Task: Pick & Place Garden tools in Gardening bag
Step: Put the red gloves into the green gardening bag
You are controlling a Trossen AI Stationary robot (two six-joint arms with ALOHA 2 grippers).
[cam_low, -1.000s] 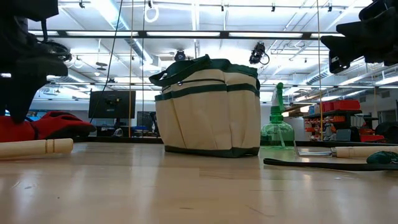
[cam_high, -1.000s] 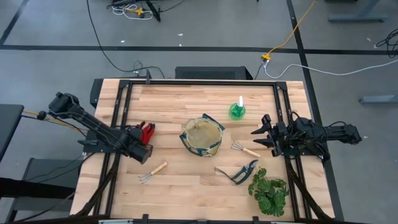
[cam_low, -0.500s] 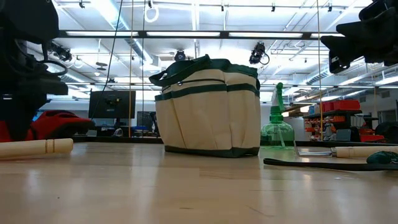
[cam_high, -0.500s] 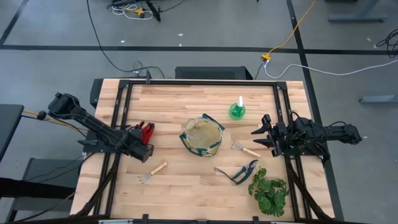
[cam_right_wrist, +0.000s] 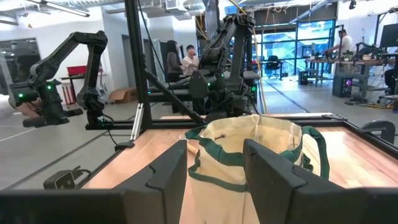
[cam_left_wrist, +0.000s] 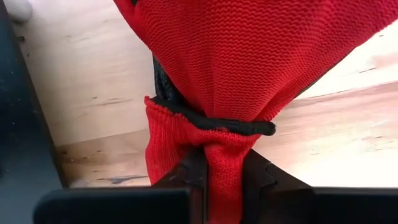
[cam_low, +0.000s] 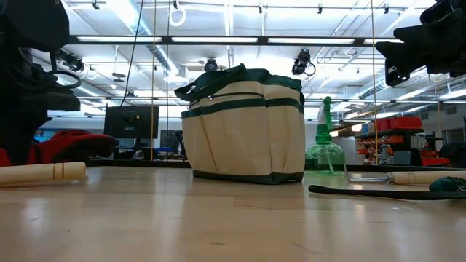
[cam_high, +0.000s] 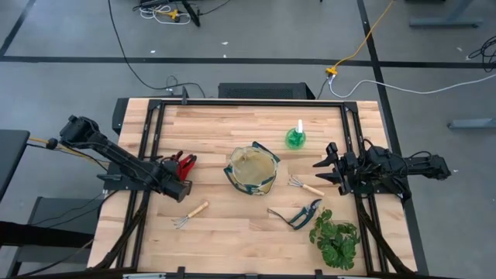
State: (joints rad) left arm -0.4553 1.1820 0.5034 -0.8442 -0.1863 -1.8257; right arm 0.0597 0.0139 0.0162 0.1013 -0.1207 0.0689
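Note:
The red gloves (cam_high: 185, 163) lie on the table left of the gardening bag (cam_high: 252, 169). My left gripper (cam_high: 177, 172) points down and is shut on their near end. The bag, tan with green trim, stands upright on its base in mid-table (cam_low: 244, 124). A green spray bottle (cam_high: 295, 138) stands behind it. One wooden-handled rake (cam_high: 191, 214) lies near the front left, another (cam_high: 305, 186) right of the bag, and the pruning shears (cam_high: 297, 215) in front. My right gripper (cam_high: 321, 169) waits open at the right, level, facing the bag (cam_right_wrist: 249, 149). My left gripper pinches the gloves' knit cuff end (cam_left_wrist: 214, 152) between its two fingers (cam_left_wrist: 186, 177), and the fabric is bunched into several layers there. The fingers come steeply from above. The rest of the gloves (cam_left_wrist: 249, 56) spreads out beyond the fingers and lies on the table.
A leafy green plant (cam_high: 335, 239) sits at the near right corner. Dark rails (cam_high: 151, 132) run along the table's left, right and far edges. Bare wood (cam_high: 232, 225) lies in front of the bag. People and other robot arms show in the room beyond.
My left gripper has sunk a little onto the red gloves and shut on their cuff end. The gloves have bunched up and narrowed at that end, while the rest stays on the table.

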